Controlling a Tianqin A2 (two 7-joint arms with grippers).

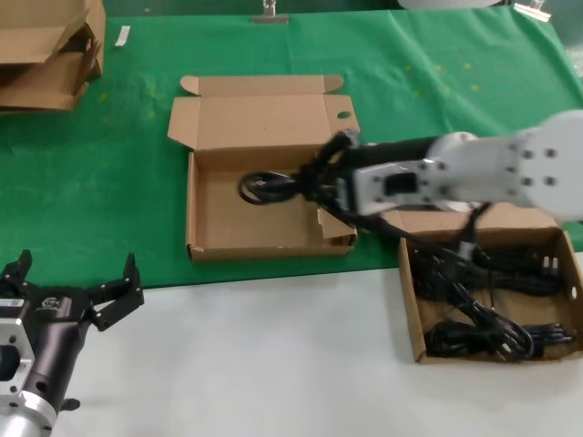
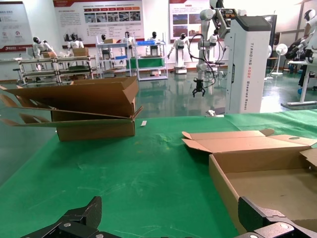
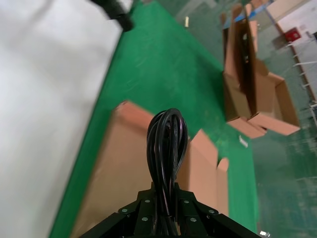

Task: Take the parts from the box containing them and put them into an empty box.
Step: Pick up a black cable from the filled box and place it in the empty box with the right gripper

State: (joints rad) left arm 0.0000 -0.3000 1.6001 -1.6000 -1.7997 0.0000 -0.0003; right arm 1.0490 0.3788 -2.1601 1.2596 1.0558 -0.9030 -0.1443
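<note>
My right gripper is shut on a black power cord and holds its loop above the inside of the empty box, the open brown box in the middle of the green mat. In the right wrist view the cord sticks out from between the shut jaws over that box. The box containing the parts stands at the right on the white table, with several black cords in it. My left gripper is open and empty at the front left; its view shows the empty box's wall.
Open cardboard boxes lie stacked at the back left of the green mat; they also show in the left wrist view and the right wrist view. The empty box's lid lies open toward the back. White table surface spans the front.
</note>
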